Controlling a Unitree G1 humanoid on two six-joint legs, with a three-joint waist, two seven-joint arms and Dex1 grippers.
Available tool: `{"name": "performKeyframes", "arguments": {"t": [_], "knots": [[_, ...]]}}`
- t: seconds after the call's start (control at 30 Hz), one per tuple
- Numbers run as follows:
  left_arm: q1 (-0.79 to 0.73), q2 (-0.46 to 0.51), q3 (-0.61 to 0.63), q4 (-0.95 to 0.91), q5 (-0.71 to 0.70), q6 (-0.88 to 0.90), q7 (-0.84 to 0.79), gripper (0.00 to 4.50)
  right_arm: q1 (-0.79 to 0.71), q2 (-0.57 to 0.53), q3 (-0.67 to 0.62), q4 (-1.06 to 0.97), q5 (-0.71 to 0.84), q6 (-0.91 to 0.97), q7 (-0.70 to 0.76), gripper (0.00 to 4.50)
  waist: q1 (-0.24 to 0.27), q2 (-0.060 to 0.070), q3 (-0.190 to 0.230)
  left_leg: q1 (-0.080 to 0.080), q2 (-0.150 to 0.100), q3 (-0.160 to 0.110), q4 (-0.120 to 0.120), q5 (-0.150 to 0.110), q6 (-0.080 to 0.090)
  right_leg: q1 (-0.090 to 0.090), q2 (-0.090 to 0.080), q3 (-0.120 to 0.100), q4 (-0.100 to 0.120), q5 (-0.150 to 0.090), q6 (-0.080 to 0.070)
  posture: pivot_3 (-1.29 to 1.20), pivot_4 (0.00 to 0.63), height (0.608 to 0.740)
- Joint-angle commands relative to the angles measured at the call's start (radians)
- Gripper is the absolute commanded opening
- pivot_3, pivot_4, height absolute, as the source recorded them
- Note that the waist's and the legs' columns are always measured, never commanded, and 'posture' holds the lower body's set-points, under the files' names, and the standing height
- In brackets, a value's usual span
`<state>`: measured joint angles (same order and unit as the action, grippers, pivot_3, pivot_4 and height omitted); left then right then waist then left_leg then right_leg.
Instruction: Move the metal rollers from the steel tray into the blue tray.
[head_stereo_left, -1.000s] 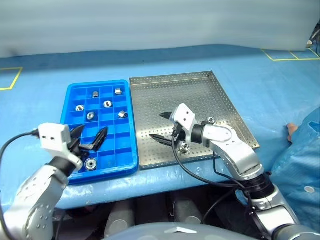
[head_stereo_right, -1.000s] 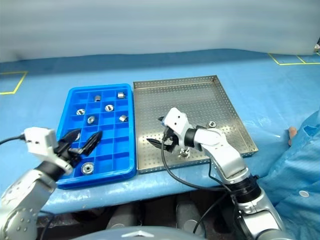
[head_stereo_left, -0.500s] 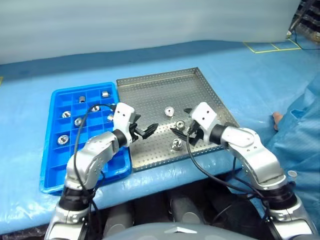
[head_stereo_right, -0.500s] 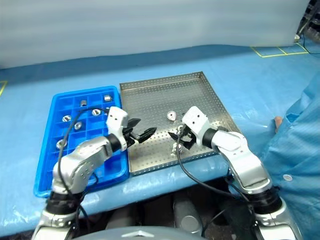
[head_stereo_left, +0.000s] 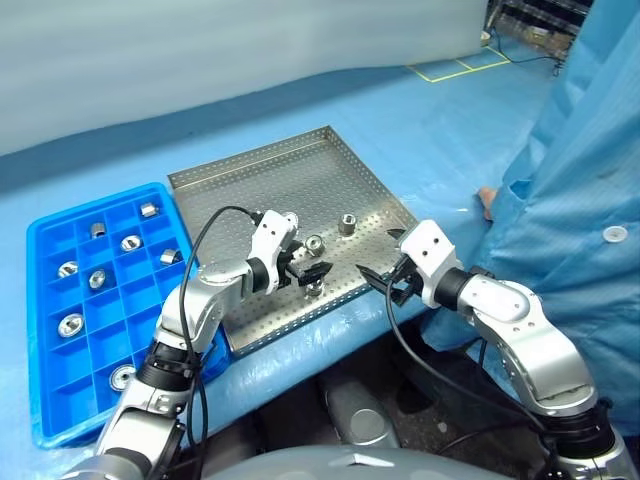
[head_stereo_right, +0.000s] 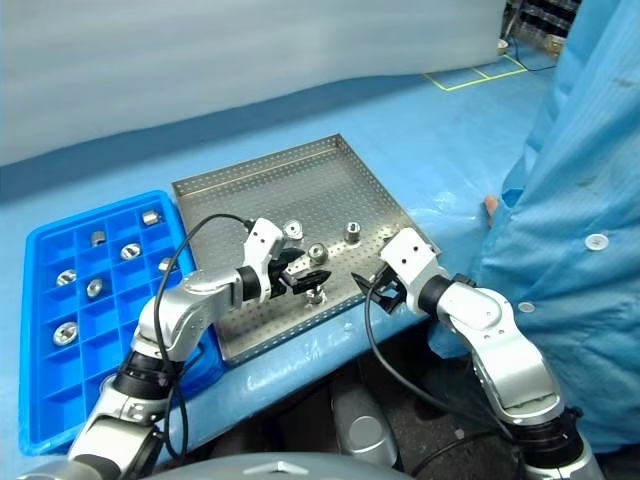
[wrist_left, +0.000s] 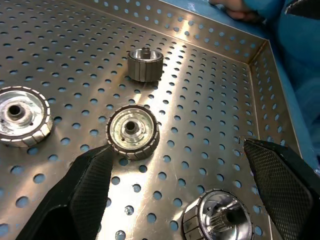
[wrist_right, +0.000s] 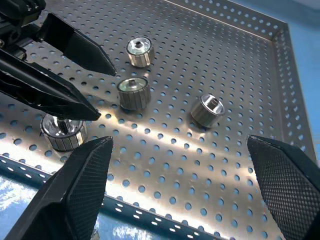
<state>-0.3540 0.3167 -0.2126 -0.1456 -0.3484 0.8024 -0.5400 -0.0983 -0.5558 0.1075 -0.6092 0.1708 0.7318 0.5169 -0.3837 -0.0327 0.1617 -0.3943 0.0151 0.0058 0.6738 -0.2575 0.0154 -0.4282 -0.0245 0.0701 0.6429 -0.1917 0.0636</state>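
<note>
Rollers remaining on the steel tray (head_stereo_left: 250, 185): four metal rollers lie loose on its perforated floor, clustered toward the near right part; further rollers already sit in separate compartments of the blue tray (head_stereo_left: 45, 400), which lies just beside the steel tray on the robot's left. Left gripper (head_stereo_left: 308, 273): fingers spread wide, holding nothing, poised low over the cluster; in the left wrist view one flanged roller (wrist_left: 133, 138) lies just ahead of and between the two fingers, resting tilted with its round face and dark centre hole turned up toward the camera, so its axis runs steeply rather than along the floor; a second roller (wrist_left: 223, 220) lies close under the gripper, a third (wrist_left: 22, 123) off to one side, and a fourth (wrist_left: 145, 63) farther ahead, apart from the rest. Right gripper (head_stereo_left: 385, 277): fingers likewise wide apart and empty, held near the tray's near right rim, facing the same cluster from the opposite side; judged nearer arm for the central roller: the left, since that roller already lies within its finger span, whereas the right fingers stand clear of every roller; the fourth roller (wrist_right: 207, 110) lies nearest the right gripper.
</note>
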Motion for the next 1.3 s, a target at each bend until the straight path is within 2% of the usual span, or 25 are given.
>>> {"name": "performKeyframes", "arguments": {"t": [0.03,0.47,0.57,0.7,0.97,1.0,1.07,1.17,1.3], "knots": [[-0.008,0.01,-0.027,0.006,0.028,-0.002,-0.01,4.46,-0.001,0.001,-0.021,-0.052,0.005,0.001,-0.013,4.5,-0.014,0.0,0.0,0.0,0.0,0.0,0.0,0.0,0.0,0.0,0.0,0.0,0.0,0.0,0.0,-0.46,0.15,0.74],[0.063,0.016,-0.077,0.01,0.083,0.025,0.007,4.46,0.0,0.006,-0.012,-0.053,0.009,0.005,-0.026,4.5,-0.033,0.0,0.0,0.001,0.0,0.0,-0.002,0.0,0.0,0.0,0.0,0.001,-0.001,0.0,0.001,-0.45,0.15,0.74],[0.071,0.007,-0.06,0.003,0.077,0.035,0.017,3.88,-0.004,0.009,-0.009,-0.048,0.01,0.002,-0.025,4.5,-0.033,0.001,-0.001,0.001,0.0,0.0,-0.002,0.0,0.0,0.0,0.0,0.001,-0.001,0.0,0.001,-0.45,0.15,0.74],[0.073,0.016,-0.069,-0.01,0.084,0.03,0.011,2.58,-0.01,0.01,-0.004,-0.039,0.009,-0.001,-0.022,4.5,-0.032,0.001,-0.001,0.001,0.0,0.0,-0.002,0.0,0.0,0.0,0.0,0.001,-0.001,0.0,0.001,-0.44,0.15,0.74],[0.084,0.006,-0.035,-0.021,0.063,0.033,0.014,2.58,-0.03,0.014,0.01,-0.022,0.006,-0.007,-0.02,4.5,-0.028,0.001,-0.001,0.001,0.0,0.0,-0.003,0.0,0.0,0.0,0.0,0.001,-0.001,0.0,0.001,-0.42,0.15,0.74],[0.091,0.003,-0.026,-0.029,0.052,0.018,0.006,2.19,-0.031,0.014,0.014,-0.02,0.005,-0.009,-0.02,4.5,-0.028,0.001,-0.001,0.001,0.0,0.0,-0.003,0.0,0.0,0.0,0.0,0.001,-0.001,0.0,0.001,-0.42,0.15,0.74],[0.106,-0.002,-0.007,-0.05,0.03,0.001,-0.007,1.77,-0.033,0.015,0.019,-0.016,0.004,-0.011,-0.02,4.5,-0.027,0.001,-0.001,0.002,0.0,0.001,-0.004,0.0,0.0,0.0,0.0,0.001,-0.001,0.0,0.001,-0.42,0.15,0.74],[0.115,0.005,0.001,-0.061,0.053,0.006,0.027,1.77,-0.037,0.017,0.024,-0.011,0.003,-0.016,-0.019,4.5,-0.023,0.0,-0.001,0.002,0.0,0.001,-0.005,0.0,0.0,0.0,0.0,0.002,-0.001,0.0,0.002,-0.42,0.15,0.74],[0.129,-0.007,0.063,-0.093,0.004,-0.009,0.02,1.77,-0.046,0.017,0.034,-0.002,0.002,-0.023,-0.014,4.5,-0.023,0.001,-0.001,0.002,0.0,0.001,-0.006,0.0,0.0,-0.001,0.0,0.002,-0.002,0.001,0.005,-0.4,0.15,0.74]]}}
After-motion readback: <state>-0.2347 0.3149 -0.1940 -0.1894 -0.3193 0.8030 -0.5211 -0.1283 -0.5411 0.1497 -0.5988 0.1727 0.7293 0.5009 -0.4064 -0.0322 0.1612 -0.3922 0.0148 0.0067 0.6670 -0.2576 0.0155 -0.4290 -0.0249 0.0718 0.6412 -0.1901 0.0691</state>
